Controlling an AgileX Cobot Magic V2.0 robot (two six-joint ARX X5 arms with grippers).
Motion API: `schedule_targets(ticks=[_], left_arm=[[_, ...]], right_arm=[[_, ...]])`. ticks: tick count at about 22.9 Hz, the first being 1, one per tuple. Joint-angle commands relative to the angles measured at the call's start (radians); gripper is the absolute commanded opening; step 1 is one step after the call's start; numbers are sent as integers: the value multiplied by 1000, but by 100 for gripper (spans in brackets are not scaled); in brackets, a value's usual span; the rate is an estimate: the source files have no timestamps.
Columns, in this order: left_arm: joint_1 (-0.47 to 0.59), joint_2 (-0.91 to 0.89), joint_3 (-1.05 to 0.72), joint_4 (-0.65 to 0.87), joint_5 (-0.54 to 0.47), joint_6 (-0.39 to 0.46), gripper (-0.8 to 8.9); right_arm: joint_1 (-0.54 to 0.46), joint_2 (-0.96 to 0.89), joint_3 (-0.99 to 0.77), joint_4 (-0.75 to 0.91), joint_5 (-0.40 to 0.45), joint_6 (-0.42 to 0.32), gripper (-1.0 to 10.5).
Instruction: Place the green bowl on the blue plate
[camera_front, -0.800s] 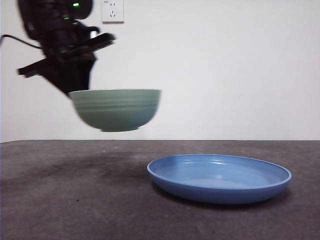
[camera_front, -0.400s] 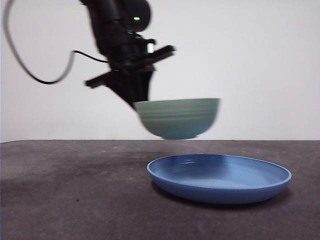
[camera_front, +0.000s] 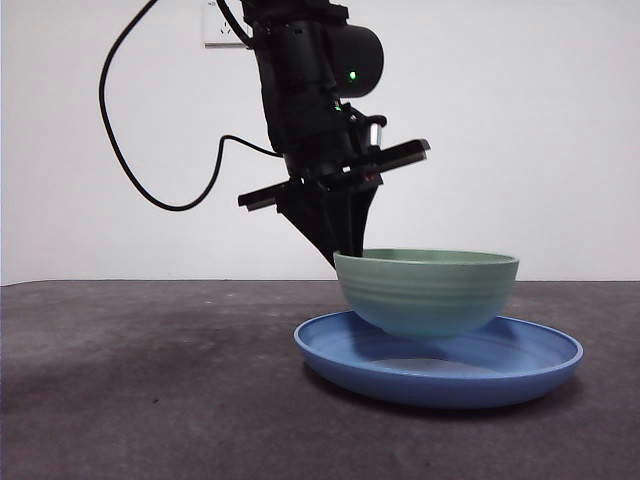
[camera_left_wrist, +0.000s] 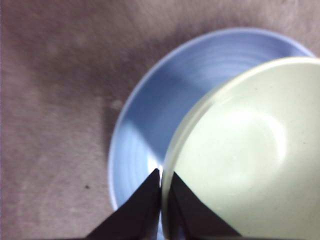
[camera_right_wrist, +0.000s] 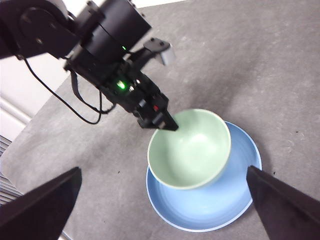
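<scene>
Dark grey counter (camera_front: 150, 400) carries the blue plate (camera_front: 330, 355) directly below the left tool (camera_left_wrist: 161, 182). That tool's jaws pinch the green bowl's (camera_front: 430, 290) rim (bowl low over the plate, contact unclear). Right tool (camera_right_wrist: 160, 200) hangs above, jaws apart.

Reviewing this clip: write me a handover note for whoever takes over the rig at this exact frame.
Left end effector: shut on the rim of the green bowl, one jaw inside, one outside.
Right end effector: open, waiting high above the table, holding nothing.
The green bowl is upright over the blue plate, low inside its rim; in the front view I cannot tell if its base touches the plate yet.
Done: bowl lifted and carried over the plate.
Left: confirm the bowl rests on the plate, open the left end effector, lift it clear.
</scene>
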Motion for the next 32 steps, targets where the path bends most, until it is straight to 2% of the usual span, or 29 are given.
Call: schedule_targets(ticks=[1, 12, 16, 17, 20, 23, 32], left_arm=[[-15, 50, 31, -2, -3, -2, 16], [-19, 59, 31, -1, -13, 21, 38], [-16, 57, 32, 3, -6, 21, 358], [-16, 55, 38, 0, -6, 21, 405], [-14, 19, 46, 8, -6, 28, 427], [-11, -65, 46, 16, -6, 43, 563], [-3, -444, 41, -103, -7, 179, 563]], right_arm=[[1, 3, 15, 5, -3, -2, 585], [1, 3, 15, -6, -3, -2, 585], [1, 3, 15, -6, -3, -2, 585], [1, 3, 15, -6, -3, -2, 585], [1, 3, 15, -6, -3, -2, 585], [1, 3, 15, -15, -3, -2, 585], [1, 3, 15, -20, -3, -2, 585]])
